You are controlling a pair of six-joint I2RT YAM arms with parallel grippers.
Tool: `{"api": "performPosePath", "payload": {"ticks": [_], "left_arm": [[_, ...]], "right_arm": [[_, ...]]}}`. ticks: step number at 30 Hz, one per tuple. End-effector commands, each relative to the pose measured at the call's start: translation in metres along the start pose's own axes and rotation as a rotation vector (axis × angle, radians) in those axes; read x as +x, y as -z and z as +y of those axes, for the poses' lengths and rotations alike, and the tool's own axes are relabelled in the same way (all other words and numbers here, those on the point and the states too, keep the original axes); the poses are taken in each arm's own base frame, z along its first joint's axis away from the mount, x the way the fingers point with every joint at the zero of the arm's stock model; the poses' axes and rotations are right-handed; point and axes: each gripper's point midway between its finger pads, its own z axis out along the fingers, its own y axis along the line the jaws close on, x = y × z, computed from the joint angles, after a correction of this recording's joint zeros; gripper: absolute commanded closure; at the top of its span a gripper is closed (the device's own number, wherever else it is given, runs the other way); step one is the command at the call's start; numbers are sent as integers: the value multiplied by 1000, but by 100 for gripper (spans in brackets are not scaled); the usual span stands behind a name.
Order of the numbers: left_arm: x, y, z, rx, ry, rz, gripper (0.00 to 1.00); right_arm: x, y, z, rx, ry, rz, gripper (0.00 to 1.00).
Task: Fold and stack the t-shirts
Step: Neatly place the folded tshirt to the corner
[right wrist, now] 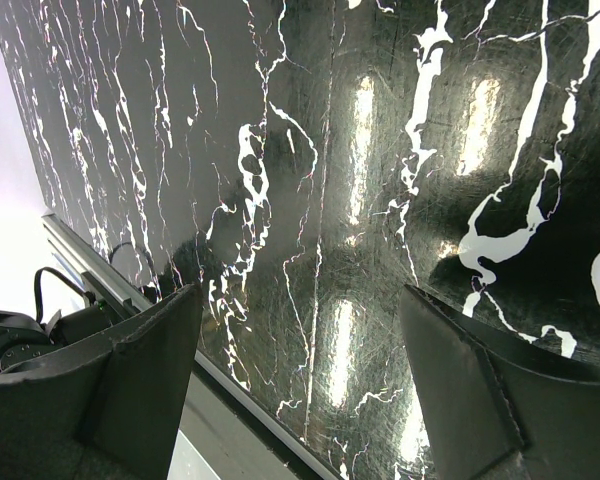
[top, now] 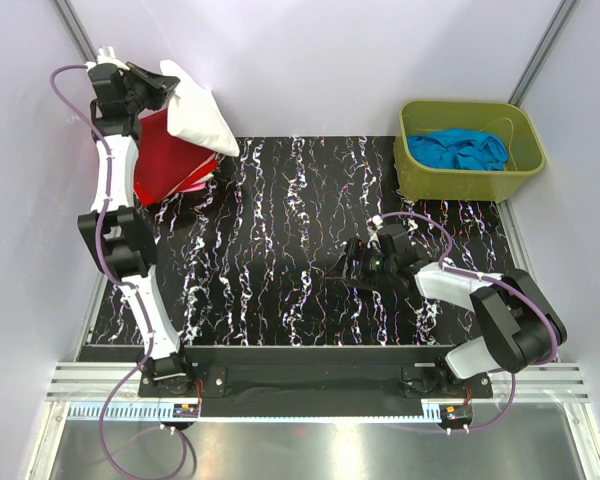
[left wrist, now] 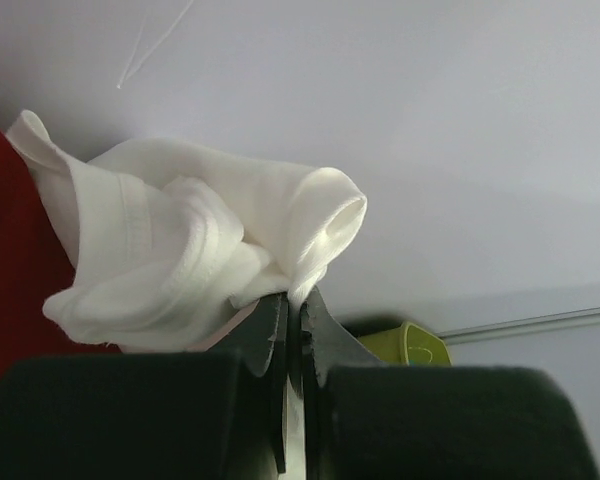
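My left gripper (top: 168,88) is raised at the far left corner and shut on a folded white t-shirt (top: 198,113), which hangs bunched from the fingers. In the left wrist view the jaws (left wrist: 298,300) pinch the white cloth (left wrist: 190,250) tight. Below it a folded red t-shirt (top: 165,160) lies on the mat's far left corner, with a pink edge (top: 195,185) showing under it. My right gripper (top: 342,268) is open and empty, low over the middle right of the mat; its view shows only bare mat (right wrist: 310,230) between the wide-apart fingers.
A green bin (top: 467,150) with blue cloth (top: 460,150) stands at the far right. The black marbled mat (top: 300,250) covers the table. White walls stand at the back and sides. The left arm's purple cable loops beside the stack.
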Motion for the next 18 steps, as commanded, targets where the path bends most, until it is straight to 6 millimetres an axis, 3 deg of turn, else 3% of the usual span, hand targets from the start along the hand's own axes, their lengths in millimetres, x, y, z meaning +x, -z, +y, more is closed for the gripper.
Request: {"api": "performPosePath", "payload": {"ticks": [1,8,15,18], "left_arm": [[-55,36,-62,101,-109,-154,100],[-75,53,-43,24,-126,-213,100],[-75,55,1,-58,-126,-176,100],[-77,50,30,-121,-142,-140,100]], "right_arm": [[-13,0,17,-53,28,-26,14],[-13,-1,17,-52,26,-23,14],[-13,-1,17,-54,29,-22,13],[-13,-1,17,-54,27,-20,13]]}}
